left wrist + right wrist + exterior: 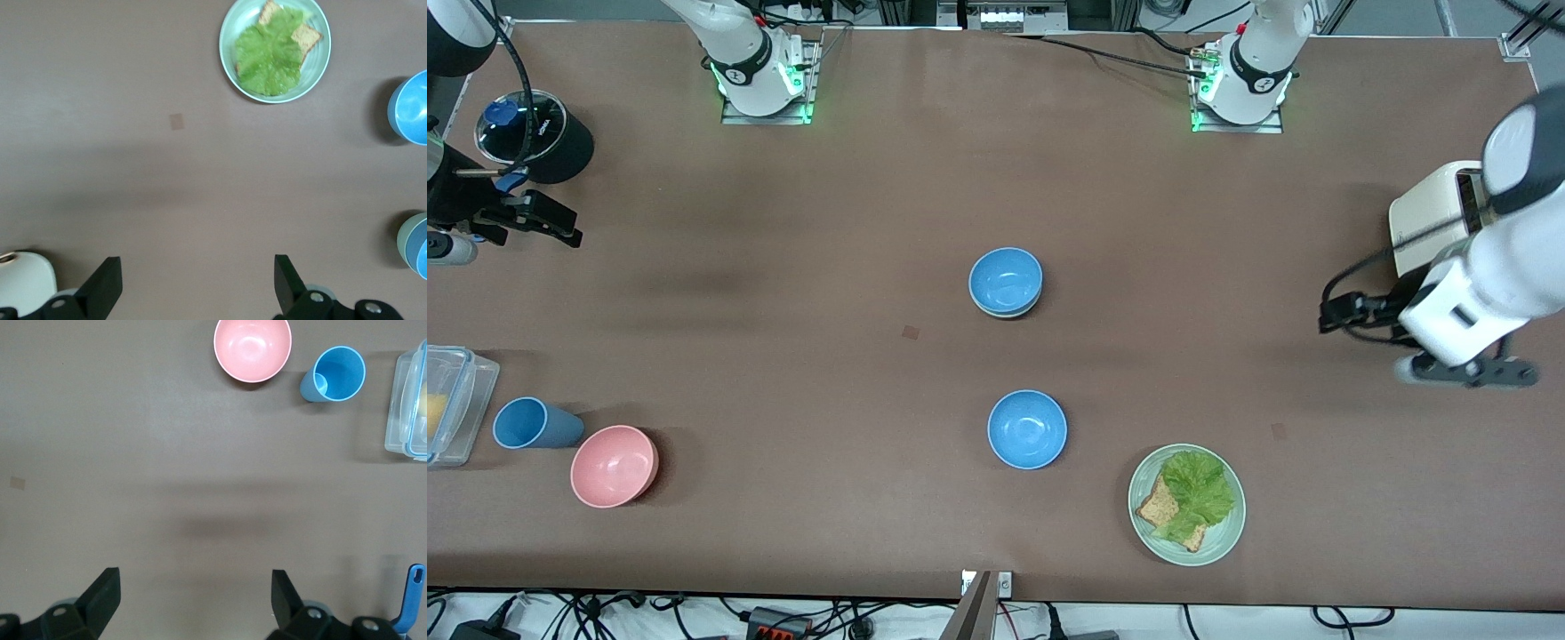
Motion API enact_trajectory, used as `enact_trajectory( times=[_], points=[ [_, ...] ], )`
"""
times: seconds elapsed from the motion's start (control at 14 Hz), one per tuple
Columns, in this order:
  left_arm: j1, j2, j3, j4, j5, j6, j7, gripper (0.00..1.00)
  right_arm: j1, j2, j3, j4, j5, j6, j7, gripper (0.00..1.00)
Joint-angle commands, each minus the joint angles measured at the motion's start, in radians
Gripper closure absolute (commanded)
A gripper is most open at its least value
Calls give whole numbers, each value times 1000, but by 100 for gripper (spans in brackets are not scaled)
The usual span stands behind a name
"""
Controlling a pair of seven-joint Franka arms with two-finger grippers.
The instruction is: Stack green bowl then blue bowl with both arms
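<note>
On the long brown table (783, 373) the stacking looks done. Near the middle, one blue bowl (1005, 277) sits nested in the green bowl (1007, 312), of which only a pale rim shows underneath; the left wrist view catches the same pair at its edge. Neither bowl is touched by anything. The left arm (1507, 267) is still moving at its own end of the table. The left gripper (1465, 372) hangs over bare tabletop there, beside a white appliance (1427, 218), with its fingers spread wide and nothing between them. The right arm (738, 44) waits. The right gripper (538, 218) is over its own end of the table, just beside a black round container (560, 142), fingers likewise wide apart and empty. I judge that nothing is left of the task unless the loose bowl is also meant to go on. Counted: two arms, one white appliance, one black round container, and one clear plastic box (454, 400) at the table edge toward the right arm's end. There is one pale green plate (1223, 542) carrying lettuce and toast. There are four bowls in all: the green one, the blue one on it, a second blue bowl (1027, 429) standing alone nearer the front camera than the stack, and one pink bowl (614, 466). Just beside the pink bowl there is one blue cup (532, 423).
</note>
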Motion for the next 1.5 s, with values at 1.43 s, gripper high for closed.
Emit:
enact_trajectory(
  times=[1.43],
  points=[
    [-228, -332, 322, -340, -156, 0, -7, 0, 1, -17, -1, -17, -3, 4, -4, 0]
  ],
)
